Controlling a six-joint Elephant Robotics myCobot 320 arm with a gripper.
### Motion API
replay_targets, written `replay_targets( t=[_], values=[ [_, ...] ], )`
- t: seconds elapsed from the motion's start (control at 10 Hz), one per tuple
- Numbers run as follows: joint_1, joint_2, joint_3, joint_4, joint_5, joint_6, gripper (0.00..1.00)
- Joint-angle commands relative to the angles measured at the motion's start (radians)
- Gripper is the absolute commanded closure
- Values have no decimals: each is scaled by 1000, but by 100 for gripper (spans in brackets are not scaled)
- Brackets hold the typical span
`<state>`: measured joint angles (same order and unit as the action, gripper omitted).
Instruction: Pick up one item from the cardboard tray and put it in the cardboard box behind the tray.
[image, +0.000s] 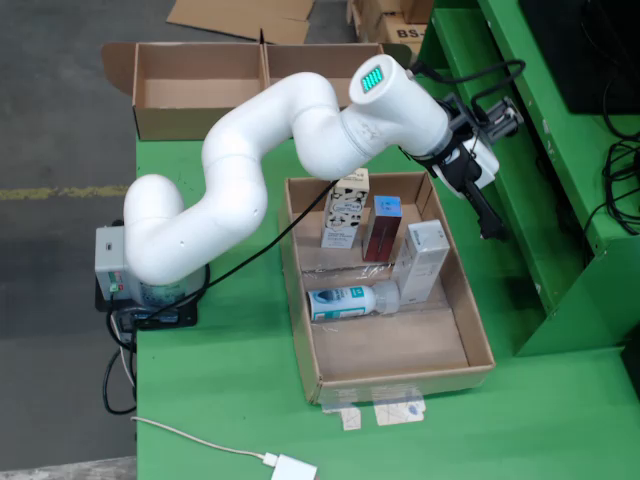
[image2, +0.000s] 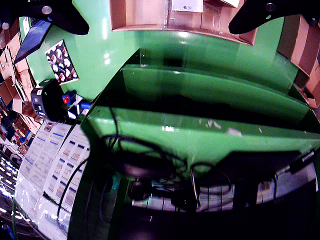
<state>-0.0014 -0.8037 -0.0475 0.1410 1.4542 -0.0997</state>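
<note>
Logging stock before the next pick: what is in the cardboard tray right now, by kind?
Upright white printed carton: 1
Upright dark red box with blue top: 1
Leaning white carton: 1
White plastic bottle lying down, teal label: 1
Total: 4

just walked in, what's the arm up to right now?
The white arm's gripper hangs open and empty just past the right wall of the cardboard tray, as the fixed view shows it; the gripper view shows its fingers wide apart. Four items sit in the tray: a black-and-white carton, a dark red box, a white carton and a bottle lying on its side. The cardboard box behind the tray looks empty. No pick has been made yet.
</note>
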Motion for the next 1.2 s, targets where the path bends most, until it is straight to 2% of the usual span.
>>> replay_targets(
  t=[0.0, 0.8, 0.9, 1.0, 1.1],
  values=[
    [3, 56, 47, 10, 0, 4, 0],
    [3, 56, 47, 10, 0, 4, 0],
    [1, 68, 47, -95, 42, 21, 0],
    [1, 68, 47, -95, 42, 21, 0],
    [5, 75, 47, -195, 73, 34, 0]
  ],
)
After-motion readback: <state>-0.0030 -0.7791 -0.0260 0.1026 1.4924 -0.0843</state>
